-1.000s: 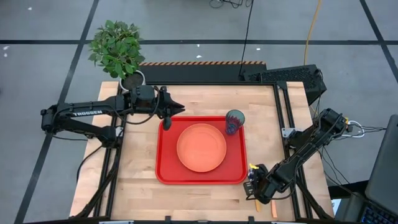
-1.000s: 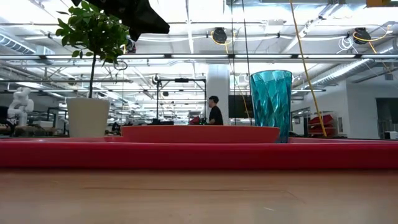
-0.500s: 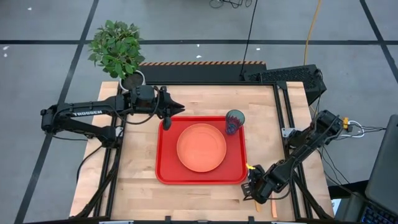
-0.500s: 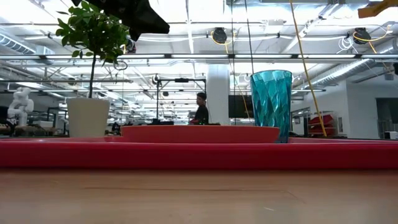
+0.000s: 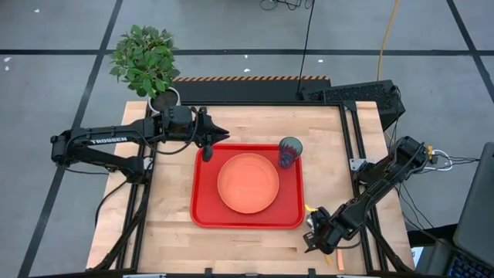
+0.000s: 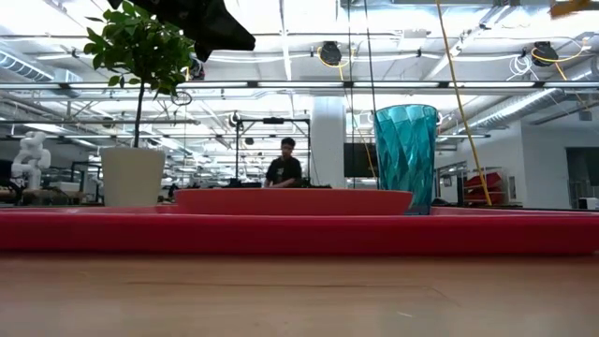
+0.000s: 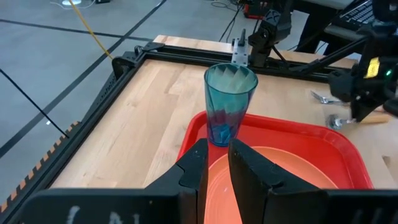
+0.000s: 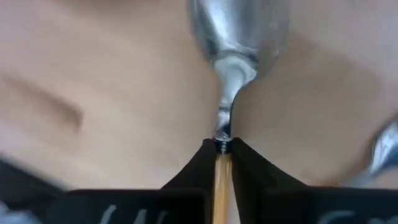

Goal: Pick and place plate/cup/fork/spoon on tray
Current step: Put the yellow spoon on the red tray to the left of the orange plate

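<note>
The red tray (image 5: pixel 202 216) lies mid-table. The orange plate (image 5: pixel 248 183) rests flat in it, and the teal cup (image 5: pixel 290 151) stands upright in its far right corner. My left gripper (image 5: pixel 218 136) is slightly open and hovers over the tray's far left corner, touching nothing. My right gripper (image 5: pixel 311 241) is low over the table's near right corner, just off the tray, shut on the spoon (image 8: pixel 239 31). The fork's tines (image 7: pixel 320 98) lie on the wood beside the spoon. My right gripper pinches the spoon's orange handle (image 8: pixel 219 171) between its two fingertips, at the end next to the metal neck. The handle runs back along the fingers and the bowl (image 8: pixel 239 25) points away from them. I cannot tell whether the bowl rests on the wood.
A white pot with a green plant (image 5: pixel 164 99) stands at the table's far left corner, behind my left arm. Bare wood lies left of and in front of the tray. A person moves in the room beyond the table (image 6: pixel 282 168).
The tray, with plate and cup on it, has slid a little toward the table's left edge. My right gripper has shifted slightly toward the near side, closing on the spoon.
</note>
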